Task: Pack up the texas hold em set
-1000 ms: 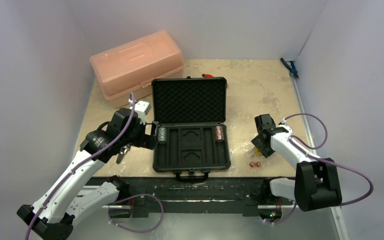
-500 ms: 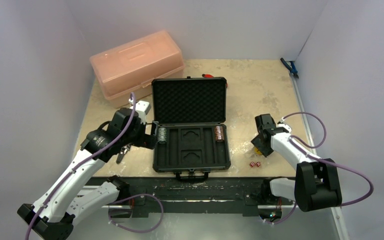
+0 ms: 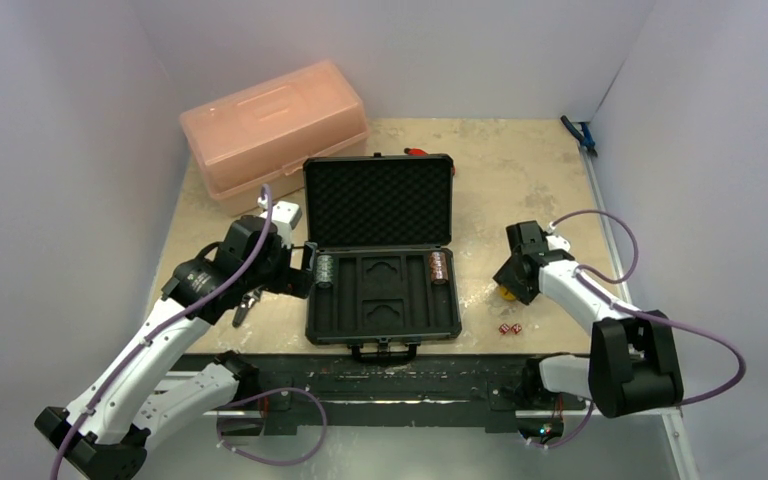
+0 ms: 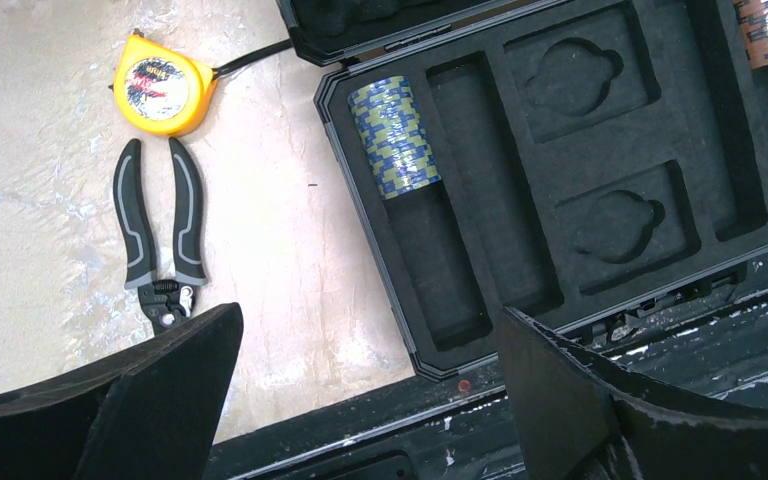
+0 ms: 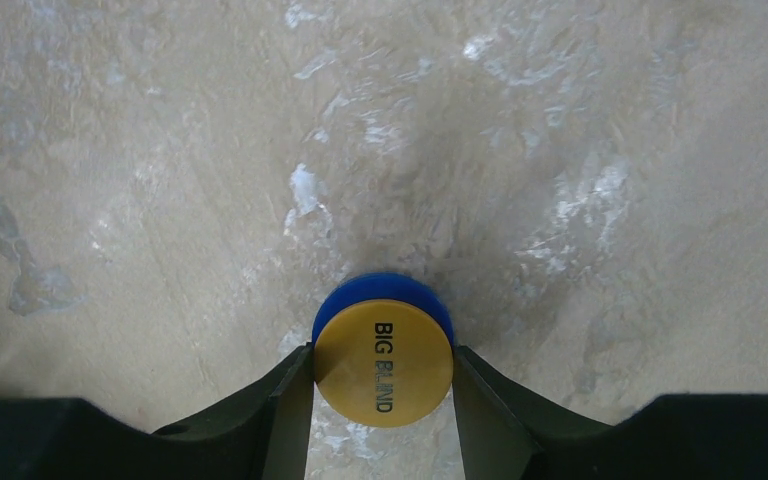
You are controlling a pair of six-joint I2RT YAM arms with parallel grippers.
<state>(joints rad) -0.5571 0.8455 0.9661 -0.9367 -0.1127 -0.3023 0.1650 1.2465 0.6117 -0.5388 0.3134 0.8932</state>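
Roughly a third done, by my read. The case (image 3: 385, 336) lies open on the bench (image 3: 520, 180), with the lid (image 3: 380, 200) tipped back, foam showing, and the handle (image 3: 386, 352) at the near edge. Two things are in the tray (image 3: 385, 315). The grey chip stack (image 3: 325, 270) is in the leftmost slot of the case and the brown-red chip stack (image 3: 439, 266) is in the rightmost. Both sit at the lid end of their slots. The rest of each slot and the two shaped pockets mid-case are bare.

Left to pack:
- the yellow disc (image 5: 383, 360) and blue disc (image 5: 381, 288), out on the bench right of the case
- two red dice (image 3: 509, 328), off the case's near right corner

Then the lid needs shutting.

Your right claw (image 5: 383, 368) is pinching the yellow disc by its rim, one finger on each side. The yellow disc lies on top of the blue one. I can't tell if the blue is caught too, or if anything is off the bench. Your left claw (image 4: 368, 320) is spread wide and holds nothing, hovering at the case's left edge near the grey chip stack.

Writing: "BIG BLIND" in black on the yellow disc. The tape measure (image 4: 160, 88) left of the case has a round label, too small to read. The snips (image 4: 160, 235) beside it show no marking. The pink box (image 3: 275, 125), behind the case to the left, shows no label.
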